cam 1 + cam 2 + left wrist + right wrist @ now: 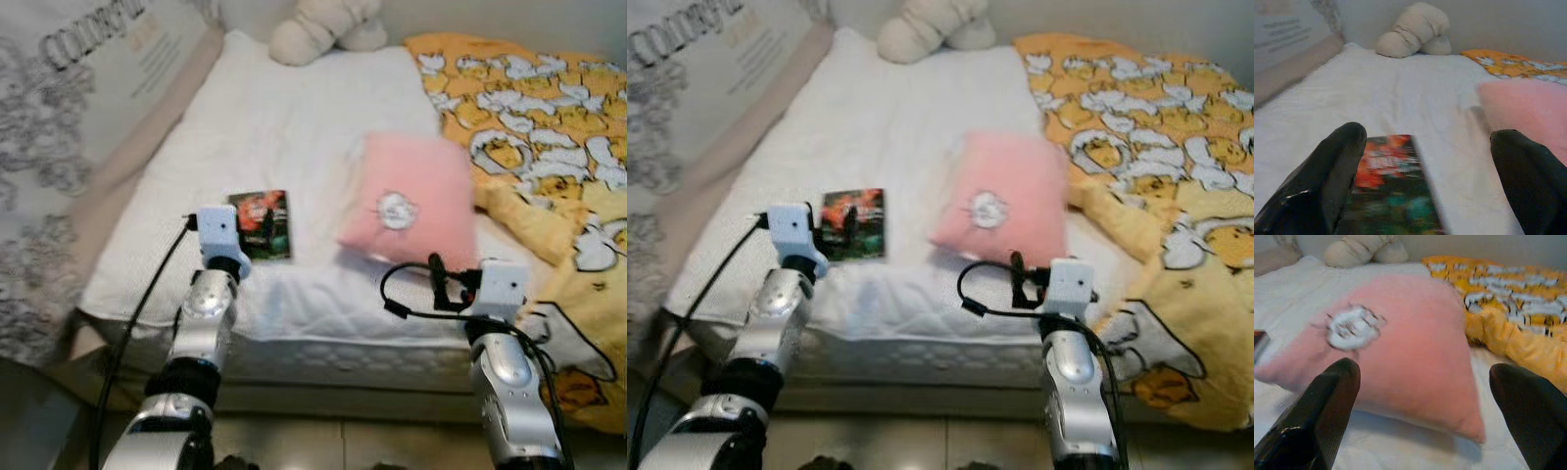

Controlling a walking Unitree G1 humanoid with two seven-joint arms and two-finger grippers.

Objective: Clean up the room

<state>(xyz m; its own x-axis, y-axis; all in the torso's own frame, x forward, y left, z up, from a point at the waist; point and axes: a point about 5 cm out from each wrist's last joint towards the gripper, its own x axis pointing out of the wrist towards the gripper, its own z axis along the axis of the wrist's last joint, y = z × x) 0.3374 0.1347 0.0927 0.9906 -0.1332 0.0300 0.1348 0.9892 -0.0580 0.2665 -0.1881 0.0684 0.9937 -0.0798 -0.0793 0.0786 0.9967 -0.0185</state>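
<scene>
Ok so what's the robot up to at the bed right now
The robot stands at the edge of the bed with both arms raised over the white mattress. Its left gripper is open and aimed at a book lying flat near the edge. Its right gripper, also open, faces the pink pillow. Neither is holding anything yet. A yellow blanket lies rumpled to the right, and a cream plush toy sits at the head.

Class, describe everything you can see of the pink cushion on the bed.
The square pink plush cushion looks soft and fuzzy, with a small round white emblem at its centre. It lies flat on the white quilted mattress, its right edge against the crumpled yellow duck-print blanket. The right pincer is open in front of it, not touching it.
</scene>
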